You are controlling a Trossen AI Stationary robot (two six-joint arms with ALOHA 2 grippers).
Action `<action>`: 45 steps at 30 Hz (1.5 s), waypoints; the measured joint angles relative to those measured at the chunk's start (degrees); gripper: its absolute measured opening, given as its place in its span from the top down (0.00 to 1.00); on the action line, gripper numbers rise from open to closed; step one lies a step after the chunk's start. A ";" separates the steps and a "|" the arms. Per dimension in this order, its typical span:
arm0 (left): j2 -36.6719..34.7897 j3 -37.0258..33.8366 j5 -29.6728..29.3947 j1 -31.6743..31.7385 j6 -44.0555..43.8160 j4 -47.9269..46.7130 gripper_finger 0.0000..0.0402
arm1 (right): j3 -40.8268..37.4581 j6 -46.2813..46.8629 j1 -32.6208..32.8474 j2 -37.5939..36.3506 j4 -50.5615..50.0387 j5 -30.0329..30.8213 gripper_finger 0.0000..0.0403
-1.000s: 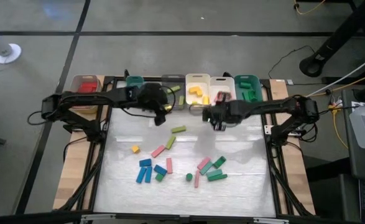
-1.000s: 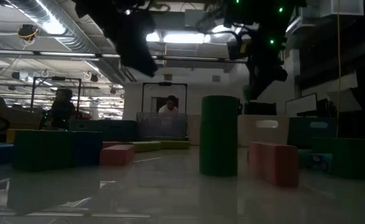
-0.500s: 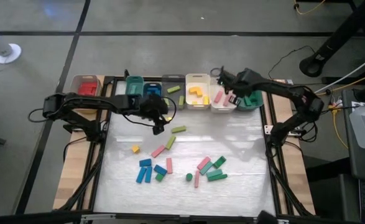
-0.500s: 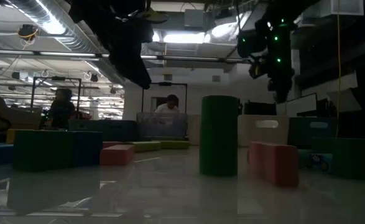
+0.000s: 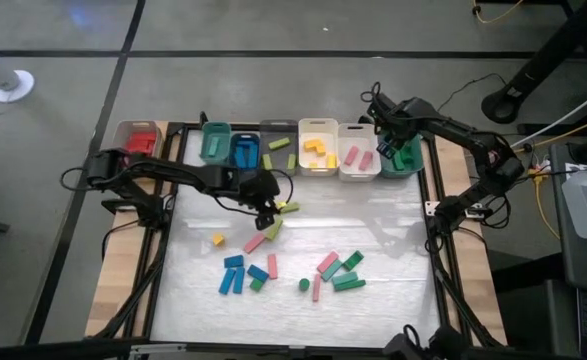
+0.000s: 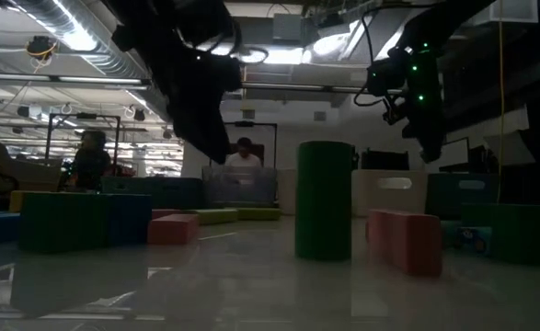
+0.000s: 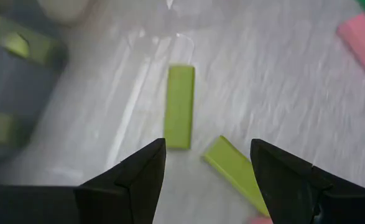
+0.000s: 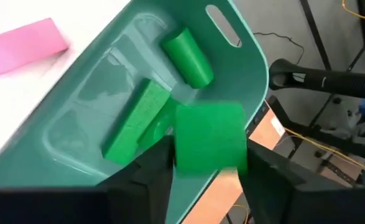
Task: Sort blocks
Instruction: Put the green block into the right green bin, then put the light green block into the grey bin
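Over the teal bin (image 5: 405, 158) at the far right of the bin row, the right pincer (image 5: 386, 143) hangs with a green cube (image 8: 209, 136) between its fingers; whether the fingers clamp the cube or have let go I cannot tell. Inside that bin lie a green bar (image 8: 135, 129) and a green cylinder (image 8: 187, 57). Two pink bars lie in the white bin (image 5: 357, 164) next to it.

Nearer the table's (image 5: 393, 300) middle, the left pincer (image 5: 266, 214) is low over the surface with its fingers apart, above two lime bars (image 7: 180, 115) (image 7: 235, 173) that lie close together without touching. Other blocks are scattered on the near half of the table: a yellow cube (image 5: 217, 240), blue bars (image 5: 233, 276), pink bars (image 5: 327, 265) and dark green pieces (image 5: 349, 281).
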 joint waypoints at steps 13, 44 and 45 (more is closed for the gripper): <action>9.85 0.00 -0.21 -4.83 -9.00 1.89 0.44 | 0.00 0.00 0.09 0.00 4.47 -3.13 0.44; 11.06 3.15 -4.39 -2.78 0.06 2.85 0.80 | -0.02 2.75 18.59 0.04 12.10 -17.92 0.44; 10.32 3.48 -3.84 -2.13 1.20 2.71 0.80 | -0.02 2.34 20.39 0.04 12.08 -17.92 0.44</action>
